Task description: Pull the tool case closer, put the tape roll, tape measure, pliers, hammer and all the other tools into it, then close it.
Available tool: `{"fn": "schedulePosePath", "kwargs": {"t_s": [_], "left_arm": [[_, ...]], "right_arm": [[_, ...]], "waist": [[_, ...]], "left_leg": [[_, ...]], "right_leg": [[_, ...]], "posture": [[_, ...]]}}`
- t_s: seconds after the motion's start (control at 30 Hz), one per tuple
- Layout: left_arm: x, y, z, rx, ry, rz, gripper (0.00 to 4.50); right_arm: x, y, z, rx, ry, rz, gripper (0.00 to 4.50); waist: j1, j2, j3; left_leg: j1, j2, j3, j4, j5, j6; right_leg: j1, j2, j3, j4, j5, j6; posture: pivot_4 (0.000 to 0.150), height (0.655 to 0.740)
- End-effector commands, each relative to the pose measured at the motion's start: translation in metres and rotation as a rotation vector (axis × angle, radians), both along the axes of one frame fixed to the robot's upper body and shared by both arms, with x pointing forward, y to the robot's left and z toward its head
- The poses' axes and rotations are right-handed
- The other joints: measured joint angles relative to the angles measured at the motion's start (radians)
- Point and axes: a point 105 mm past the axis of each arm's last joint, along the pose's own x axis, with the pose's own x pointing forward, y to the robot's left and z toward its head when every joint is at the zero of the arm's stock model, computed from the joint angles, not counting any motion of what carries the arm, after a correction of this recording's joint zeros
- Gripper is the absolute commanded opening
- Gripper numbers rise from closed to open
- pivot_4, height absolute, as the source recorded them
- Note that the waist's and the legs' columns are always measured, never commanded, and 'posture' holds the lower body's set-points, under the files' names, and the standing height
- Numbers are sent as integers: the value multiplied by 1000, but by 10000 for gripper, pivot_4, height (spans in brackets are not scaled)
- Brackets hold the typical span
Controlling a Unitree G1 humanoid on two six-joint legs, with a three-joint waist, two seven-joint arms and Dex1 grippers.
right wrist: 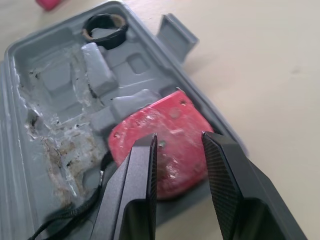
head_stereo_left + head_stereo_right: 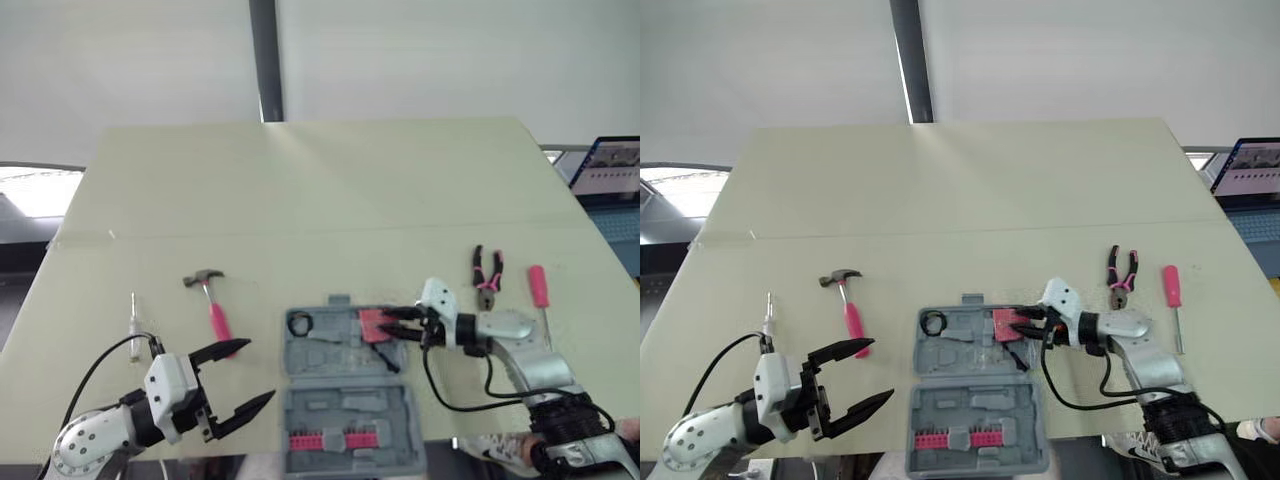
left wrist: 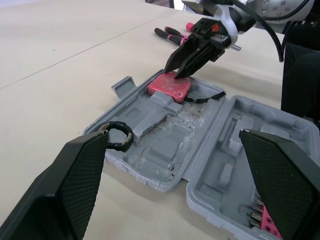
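Right tool (image 1: 180, 137) parted, rounded pink tape measure (image 1: 167, 122)

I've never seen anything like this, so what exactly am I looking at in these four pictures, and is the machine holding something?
It is a humanoid robot with two arms, each ending in a black two-fingered gripper. The two wide pictures come from cameras in its head, looking down on a table. The two close ones come from its wrists. An open grey tool case holds a black tape roll and a pink tape measure. A hammer, pliers, a screwdriver and a slim tool lie outside it. The left gripper is wide open and empty. The right gripper hangs over the tape measure, slightly open, apparently gripping nothing.
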Motion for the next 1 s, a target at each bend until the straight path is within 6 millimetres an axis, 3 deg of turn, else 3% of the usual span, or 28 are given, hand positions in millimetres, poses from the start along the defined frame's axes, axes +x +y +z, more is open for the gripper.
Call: {"fn": "schedulePosePath", "kwargs": {"t_s": [0.03,0.23,0.33,0.47,0.6,0.77,0.87,1.0], "left_arm": [[-2,5,1,-23,39,76,45000],[-20,14,-16,-13,155,135,45000],[-32,20,-19,-11,157,178,45000],[-49,23,-22,9,161,167,45000],[-52,27,-23,34,142,165,45000],[-48,32,-21,70,93,189,45000],[-45,27,-19,65,87,152,45000],[-32,7,0,26,19,31,45000]], "right_arm": [[-23,-7,25,12,25,-24,15310],[-77,-25,9,-30,166,-98,15310],[-99,-40,-1,-37,244,-178,23774],[-122,-51,-6,-40,297,-202,43770],[-130,-62,-13,-53,327,-221,44448],[-126,-66,-18,-63,311,-228,44448],[-120,-70,-23,-92,294,-233,44448],[-110,-76,-26,-92,290,-280,44448]], "waist": [[2,1,1],[4,-1,1],[3,-1,1],[3,-1,1],[4,-1,1],[2,-1,1],[2,-2,1],[5,-1,1]], "left_leg": [[0,0,0,0,0,0],[0,0,1,-1,0,1],[1,0,2,-1,-1,1],[1,0,2,-1,-1,1],[1,0,3,-1,-2,1],[1,0,2,-1,-2,2],[1,0,3,-1,-2,2],[1,0,2,0,-2,2]], "right_leg": [[0,0,0,0,0,0],[0,0,1,-1,0,0],[0,0,2,-1,0,0],[0,0,1,-2,0,0],[1,0,2,-3,0,0],[0,0,2,-3,0,-1],[0,0,2,-3,0,0],[1,0,2,-2,0,0]], "posture": [[1500,7373],[1500,7373],[1500,7373],[1500,7373],[1500,7373],[1500,7373],[1500,7373],[1500,7373]]}}
